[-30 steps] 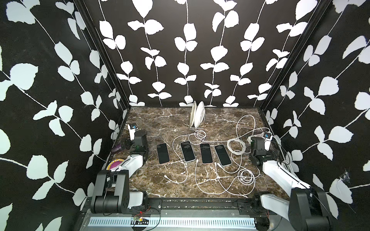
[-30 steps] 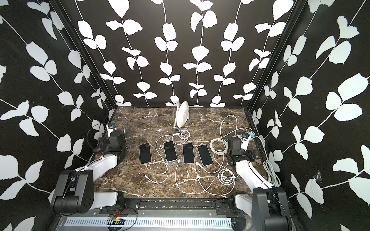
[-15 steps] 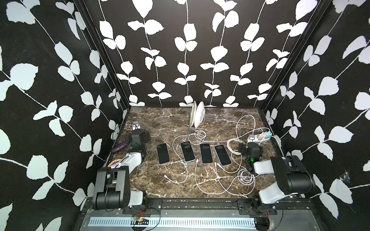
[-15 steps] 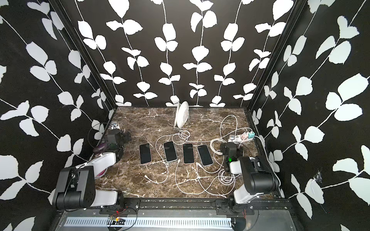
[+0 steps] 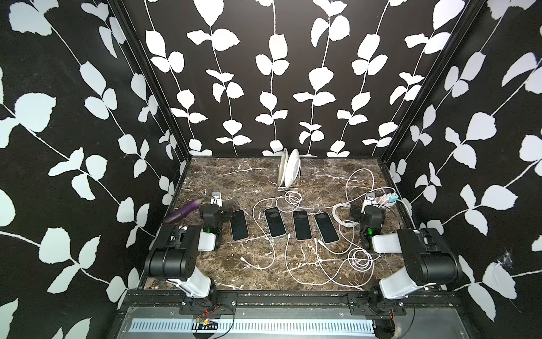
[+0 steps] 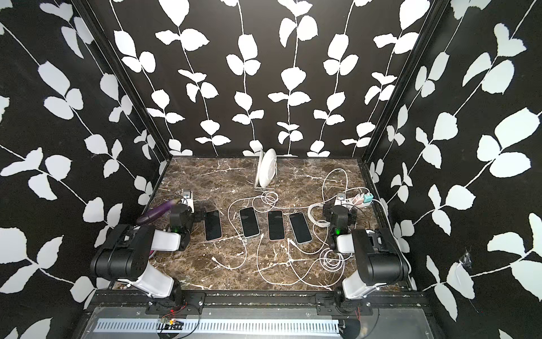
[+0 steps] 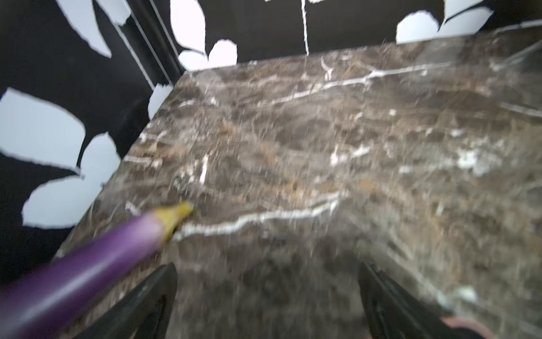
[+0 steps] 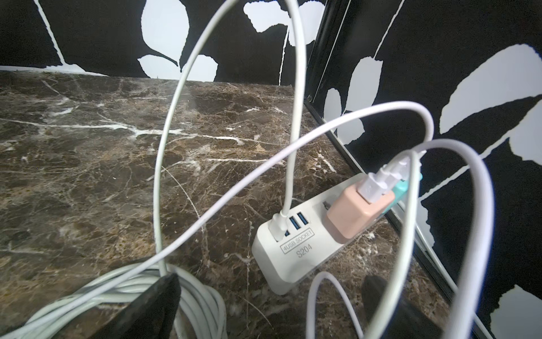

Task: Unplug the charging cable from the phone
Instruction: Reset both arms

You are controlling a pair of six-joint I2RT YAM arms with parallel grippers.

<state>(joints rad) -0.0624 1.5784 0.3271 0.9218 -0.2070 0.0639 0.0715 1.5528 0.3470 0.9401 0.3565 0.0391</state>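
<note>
Four dark slab phones (image 5: 302, 225) lie front-to-back on the brown marble tabletop (image 5: 234, 176) between the gaping, empty left end effector (image 7: 267, 270) and right end effector (image 8: 272, 280); white charging cables (image 8: 158, 205) cluster nearer the right.

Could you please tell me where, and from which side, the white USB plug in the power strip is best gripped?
Probably pinch the white USB plug by its stiff body, not the thin cord. Come from above: it stands upright in the power strip, and the blue ports beside it are free, leaving room.
</note>
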